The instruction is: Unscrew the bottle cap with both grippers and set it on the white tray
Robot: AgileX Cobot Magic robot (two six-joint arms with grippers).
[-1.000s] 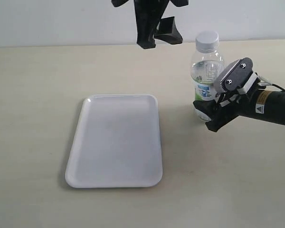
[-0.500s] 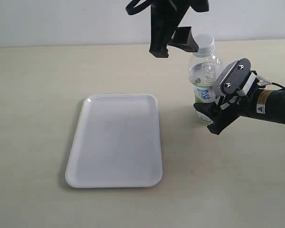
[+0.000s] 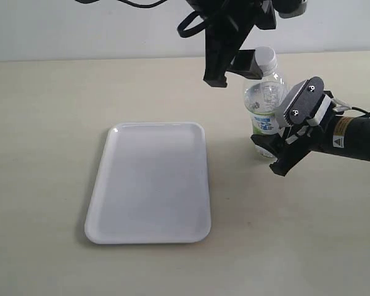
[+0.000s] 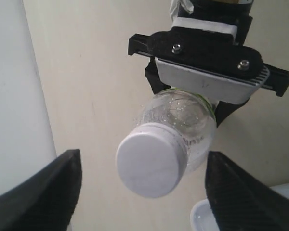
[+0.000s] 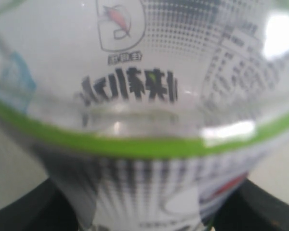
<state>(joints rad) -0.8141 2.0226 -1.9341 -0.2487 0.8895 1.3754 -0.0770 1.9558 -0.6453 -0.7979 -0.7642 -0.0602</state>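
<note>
Clear plastic, the bottle (image 3: 265,102) stood near the desk's far edge, clamped by our right gripper (image 3: 270,151) so our spread, empty left gripper (image 3: 232,74) could twist off the bottle cap (image 3: 268,57).

Exterior view: lower body of clear plastic drink bottle (image 3: 266,92) hidden behind right gripper with grey-white block (image 3: 271,151); its arm cut off by right edge. Left side of small white ribbed screw cap (image 3: 269,57) covered by bulky all-black left gripper (image 3: 232,75); its arm cut by top edge.
Right wrist view: bottle label (image 5: 144,96) blurred, small print unreadable; gripper fingers (image 5: 29,219) only dark corners.
Left wrist view: flat white plastic tray (image 4: 204,219) shows one corner only.
</note>
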